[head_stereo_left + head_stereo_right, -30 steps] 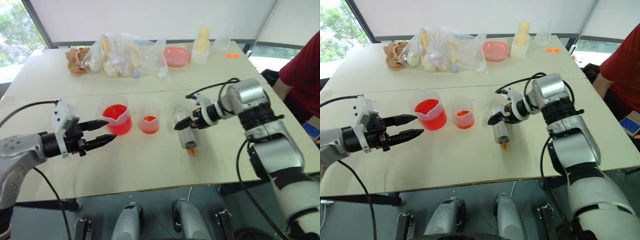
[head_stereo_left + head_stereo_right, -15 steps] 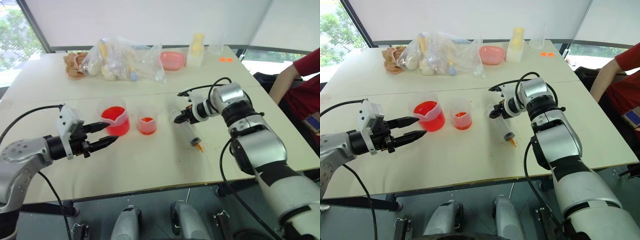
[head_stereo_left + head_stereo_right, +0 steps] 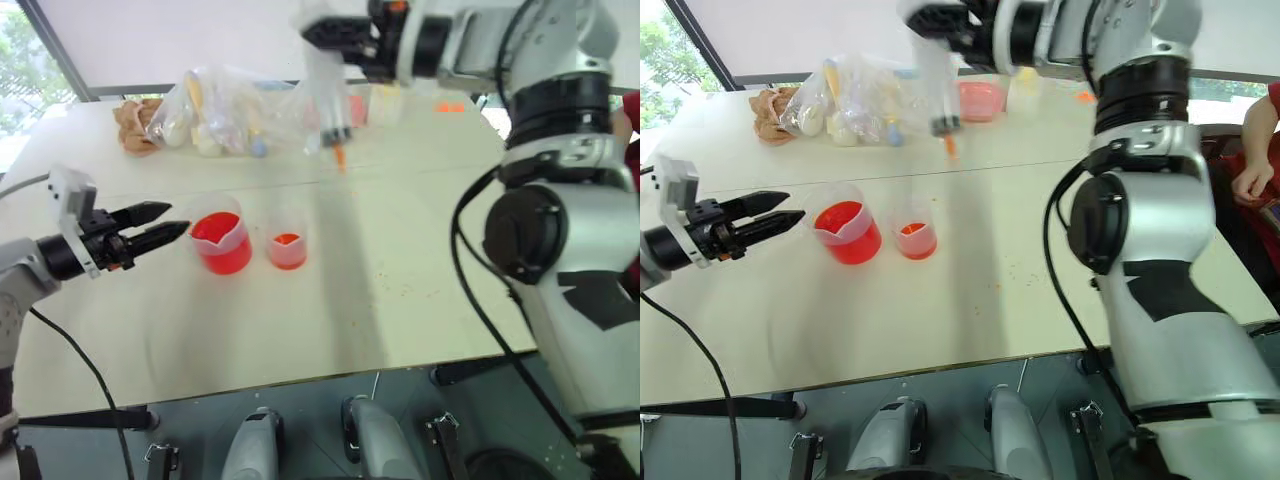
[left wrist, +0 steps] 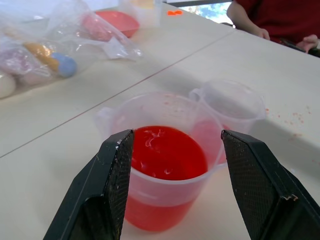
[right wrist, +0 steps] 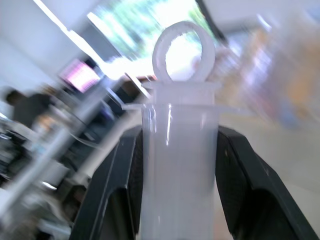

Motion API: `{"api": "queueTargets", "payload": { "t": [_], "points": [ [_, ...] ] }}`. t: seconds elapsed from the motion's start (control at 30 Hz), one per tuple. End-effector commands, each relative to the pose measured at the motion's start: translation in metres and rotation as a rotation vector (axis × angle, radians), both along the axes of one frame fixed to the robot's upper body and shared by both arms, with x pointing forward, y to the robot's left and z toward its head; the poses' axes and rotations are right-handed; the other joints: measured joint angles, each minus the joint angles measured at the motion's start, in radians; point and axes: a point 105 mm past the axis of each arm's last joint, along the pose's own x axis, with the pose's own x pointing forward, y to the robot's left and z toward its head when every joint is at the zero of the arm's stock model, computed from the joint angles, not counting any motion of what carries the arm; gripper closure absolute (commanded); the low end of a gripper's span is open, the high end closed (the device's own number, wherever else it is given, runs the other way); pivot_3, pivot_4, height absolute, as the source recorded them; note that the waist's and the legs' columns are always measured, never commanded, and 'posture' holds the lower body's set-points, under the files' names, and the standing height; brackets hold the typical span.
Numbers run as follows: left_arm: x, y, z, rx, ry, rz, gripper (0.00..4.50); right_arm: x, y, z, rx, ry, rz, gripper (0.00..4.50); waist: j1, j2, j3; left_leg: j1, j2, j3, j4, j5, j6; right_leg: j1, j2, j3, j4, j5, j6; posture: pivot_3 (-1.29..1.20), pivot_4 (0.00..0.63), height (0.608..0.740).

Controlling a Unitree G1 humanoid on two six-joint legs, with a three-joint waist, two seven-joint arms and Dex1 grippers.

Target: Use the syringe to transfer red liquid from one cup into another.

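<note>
My right gripper (image 3: 338,38) is raised high over the far side of the table, shut on the syringe (image 3: 331,95). The syringe hangs nearly upright, orange tip (image 3: 340,156) downward. In the right wrist view its barrel (image 5: 180,150) sits between the fingers (image 5: 120,190), with the plunger ring on top. The wide cup (image 3: 222,243) holds much red liquid (image 4: 165,152). The smaller cup (image 3: 287,250), just right of it, has a little red liquid at the bottom. My left gripper (image 3: 165,222) is open, level, left of the wide cup and apart from it, pointing at it.
A clear plastic bag (image 3: 240,100) of small items, a pink bowl (image 3: 980,98) and a pale bottle (image 3: 385,100) stand at the back of the table. A person in red (image 4: 270,17) sits at the right edge, hand (image 3: 1252,182) near the table.
My right gripper has lifted the syringe off the table, high and to the left. My left gripper has drawn back to the left, away from the wide cup. The camera has shifted.
</note>
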Motion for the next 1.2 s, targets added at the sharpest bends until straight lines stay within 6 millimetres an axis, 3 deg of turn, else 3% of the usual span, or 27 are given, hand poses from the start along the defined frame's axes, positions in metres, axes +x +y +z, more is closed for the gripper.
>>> {"api": "queueTargets", "payload": {
  "t": [0.03, 0.27, 0.43, 0.57, 0.83, 1.2],
  "points": [
    [0.0, 0.021, 0.001, 0.011, -0.009, 0.068, 1.58, -0.023, 0.012, 0.037, 0.244, -0.316, 0.011, 3.06, -0.001, 0.0, 0.0, 0.0, 0.0, 0.0, 0.0, 0.0, 0.0, 0.0, 0.0, 0.0, 0.0, 0.0, 0.0, 0.0, 0.15, 0.74],
    [-0.01, 0.034, 0.018, -0.058, -0.08, 0.137, 1.58, -0.036, 0.063, -0.018, 0.263, -0.511, -0.034, 3.06, 0.006, -0.001, 0.0, -0.002, 0.0, 0.0, 0.0, 0.0, -0.001, -0.001, -0.004, -0.001, 0.0, 0.0, 0.001, 0.0, 0.15, 0.74],
    [-0.014, 0.037, 0.029, -0.065, -0.123, 0.162, 1.58, -0.06, 0.093, -0.05, 0.211, -0.604, 0.101, 3.06, 0.006, -0.001, 0.0, -0.002, -0.001, 0.0, 0.0, 0.0, -0.001, -0.002, -0.004, -0.001, 0.0, 0.0, 0.001, 0.0, 0.15, 0.74],
    [-0.013, 0.032, 0.04, -0.05, -0.169, 0.16, 1.58, -0.064, 0.105, -0.061, 0.202, -0.608, 0.114, 3.06, 0.007, -0.001, 0.0, -0.002, -0.001, 0.0, 0.0, 0.001, -0.002, -0.002, -0.004, -0.001, 0.001, 0.0, 0.0, 0.0, 0.15, 0.74],
    [-0.016, 0.005, 0.078, -0.089, -0.28, 0.046, 1.58, -0.05, 0.124, -0.104, 0.079, -0.684, 0.003, 3.06, 0.005, -0.002, -0.001, -0.001, -0.001, 0.0, 0.0, 0.001, -0.002, -0.001, -0.004, -0.001, 0.001, 0.0, 0.0, 0.0, 0.15, 0.74],
    [0.004, -0.011, 0.091, -0.073, -0.341, 0.034, 1.58, -0.043, 0.134, -0.13, 0.027, -0.66, -0.031, 3.06, 0.007, -0.002, 0.0, -0.001, -0.001, -0.001, 0.0, 0.001, -0.003, -0.001, -0.003, 0.0, 0.002, 0.0, 0.0, 0.0, 0.15, 0.74]
  ]
}}
